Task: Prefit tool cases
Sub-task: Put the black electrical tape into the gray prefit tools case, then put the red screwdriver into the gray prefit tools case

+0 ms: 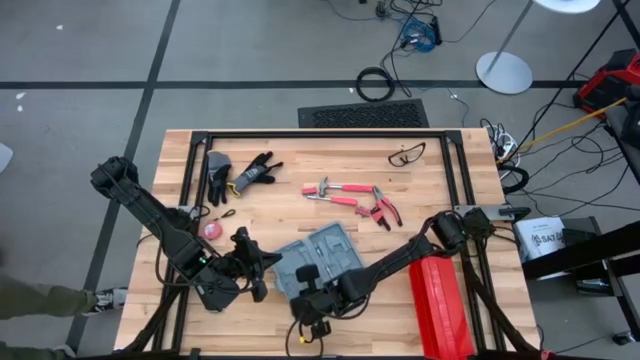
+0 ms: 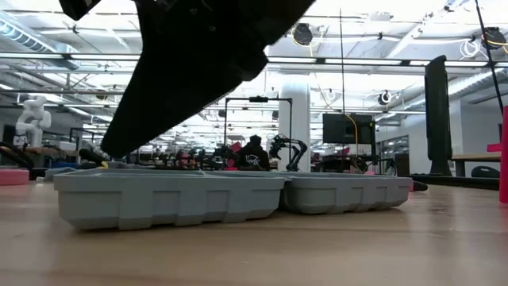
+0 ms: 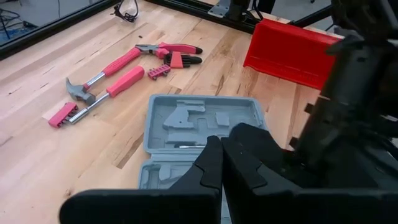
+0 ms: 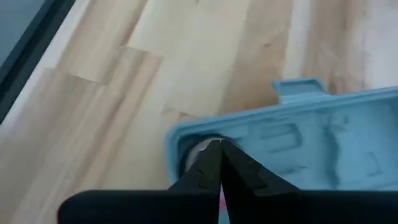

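Observation:
The blue-grey tool case (image 1: 320, 258) lies open on the wooden table, both halves flat with their grey moulded slots up (image 3: 199, 121) (image 2: 175, 199). My right gripper (image 1: 303, 300) is shut. It slants down from the table's right at the case's near left corner (image 4: 219, 163), and its tip dips behind the rim of one half (image 2: 111, 151). My left gripper (image 1: 262, 280) is also shut. It hangs above the table just left of the case (image 3: 221, 165) and touches nothing. My right gripper points its shut fingertips down, slanting, just inside the case's corner rim (image 4: 180, 140), beside a pale round spot there. The fingers hide the tips' end, so I cannot tell whether they touch the case. The case lies flat on the table.
A long red ribbed box (image 1: 440, 305) stands right of the case. A pink hammer (image 1: 325, 188) and pliers (image 1: 385, 208) lie beyond it. Black gloves (image 1: 240, 175), safety glasses (image 1: 407, 154) and a pink tape measure (image 1: 211, 230) lie farther off.

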Available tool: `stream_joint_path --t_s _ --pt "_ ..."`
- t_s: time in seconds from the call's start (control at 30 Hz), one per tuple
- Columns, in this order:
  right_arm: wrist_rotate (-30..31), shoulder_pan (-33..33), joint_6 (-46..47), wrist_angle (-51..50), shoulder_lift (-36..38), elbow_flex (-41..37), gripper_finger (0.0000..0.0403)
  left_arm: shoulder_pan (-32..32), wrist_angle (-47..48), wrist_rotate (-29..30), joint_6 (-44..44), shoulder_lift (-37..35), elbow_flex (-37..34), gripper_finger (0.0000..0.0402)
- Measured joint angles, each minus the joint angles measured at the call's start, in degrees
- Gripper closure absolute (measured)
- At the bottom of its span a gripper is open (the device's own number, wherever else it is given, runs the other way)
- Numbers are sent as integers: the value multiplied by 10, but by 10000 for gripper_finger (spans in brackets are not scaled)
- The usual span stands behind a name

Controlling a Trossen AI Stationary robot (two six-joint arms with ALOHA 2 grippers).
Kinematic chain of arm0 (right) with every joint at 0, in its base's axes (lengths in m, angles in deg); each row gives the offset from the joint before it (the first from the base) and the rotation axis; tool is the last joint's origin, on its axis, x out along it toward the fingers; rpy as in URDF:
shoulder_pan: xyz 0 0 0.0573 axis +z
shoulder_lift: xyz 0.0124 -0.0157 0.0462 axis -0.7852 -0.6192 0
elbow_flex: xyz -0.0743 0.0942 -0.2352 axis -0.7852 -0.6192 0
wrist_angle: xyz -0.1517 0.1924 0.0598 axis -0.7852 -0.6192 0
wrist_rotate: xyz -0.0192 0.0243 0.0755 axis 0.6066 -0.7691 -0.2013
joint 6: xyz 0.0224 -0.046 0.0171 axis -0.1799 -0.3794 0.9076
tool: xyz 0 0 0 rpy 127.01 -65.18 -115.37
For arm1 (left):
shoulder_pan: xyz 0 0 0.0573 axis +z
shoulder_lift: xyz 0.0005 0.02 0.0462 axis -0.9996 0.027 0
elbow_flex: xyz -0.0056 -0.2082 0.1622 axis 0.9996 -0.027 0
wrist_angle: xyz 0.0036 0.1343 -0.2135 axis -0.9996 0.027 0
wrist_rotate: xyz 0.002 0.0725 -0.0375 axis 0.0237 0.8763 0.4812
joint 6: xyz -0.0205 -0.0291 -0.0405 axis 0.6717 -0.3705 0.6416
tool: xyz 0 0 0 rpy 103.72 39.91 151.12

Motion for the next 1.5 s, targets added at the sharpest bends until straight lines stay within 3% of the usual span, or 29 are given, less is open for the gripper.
stream_joint_path --t_s 0.27,0.73,1.0,1.13,1.3,1.4,1.5 --pt "-26 -1 25 17 -33 2 403 0 0 3 0 0 0 393" --pt "-23 -1 -19 14 -2 24 403 1 0 5 0 0 0 393" --pt "101 -7 -32 -164 44 14 403 1 1 6 1 0 0 393" --pt "141 -28 -12 -201 125 -81 403 1 6 11 -14 0 0 393" --pt "171 -73 43 -187 311 -294 403 17 22 13 -15 0 0 393" --pt "153 -103 60 -98 442 -442 403 45 23 17 -20 2 0 393" --pt "108 -134 33 47 541 -557 403 100 19 2 -81 2 0 393"
